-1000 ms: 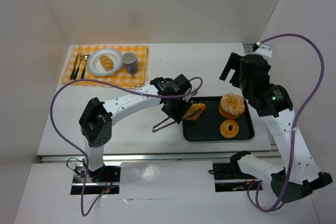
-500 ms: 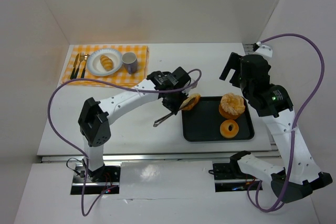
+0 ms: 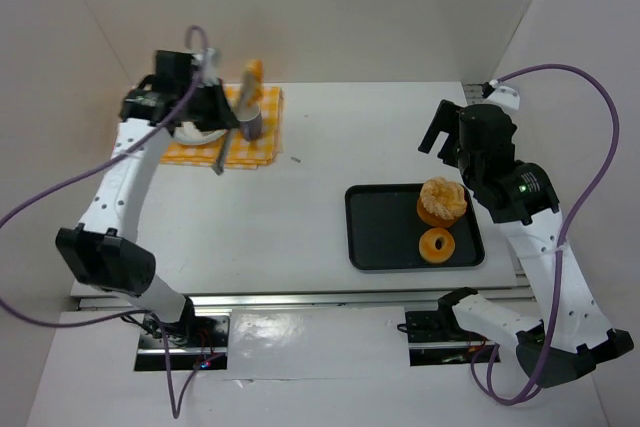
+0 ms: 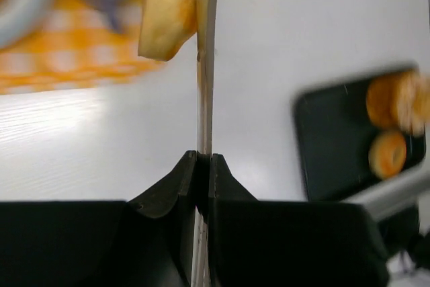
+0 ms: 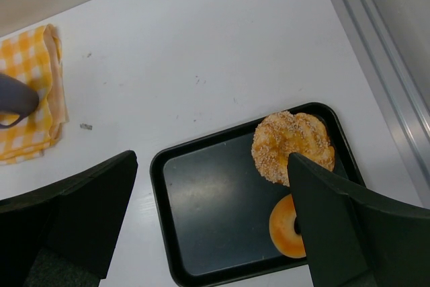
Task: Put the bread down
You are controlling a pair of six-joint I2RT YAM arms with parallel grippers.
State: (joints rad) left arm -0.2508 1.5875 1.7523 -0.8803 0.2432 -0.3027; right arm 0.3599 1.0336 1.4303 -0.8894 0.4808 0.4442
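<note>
In the top view we see the left gripper (image 3: 212,107) over the table's far left corner. Its jaws are pressed together on a pair of tongs (image 3: 222,152). The far tips of the tongs pinch the bread (image 3: 254,72), which is held up off the table above the checked cloth (image 3: 262,142), close to the mug (image 3: 250,124). A plate (image 3: 205,134) on the cloth is mostly hidden by the arm. The right gripper (image 3: 436,132) hangs near the right edge with its jaws spread and holds nothing. Below it, a tray (image 3: 375,242) carries a bun (image 3: 442,200) and a doughnut (image 3: 437,244).

In the left wrist view we see the left gripper (image 4: 203,166) squeezed tight on the tongs (image 4: 205,78). The two blades lie flat against each other and clamp the bread (image 4: 168,11) at the top of the view. The blurred cloth (image 4: 60,72) lies under and to the left of the bread, and the tray (image 4: 329,152) is well apart on the right.

In the right wrist view we see the right gripper (image 5: 211,186) wide apart and touching nothing. The tray (image 5: 208,213), bun (image 5: 292,146) and doughnut (image 5: 285,230) lie beneath it, and the cloth (image 5: 33,99) is toward the far left.
</note>
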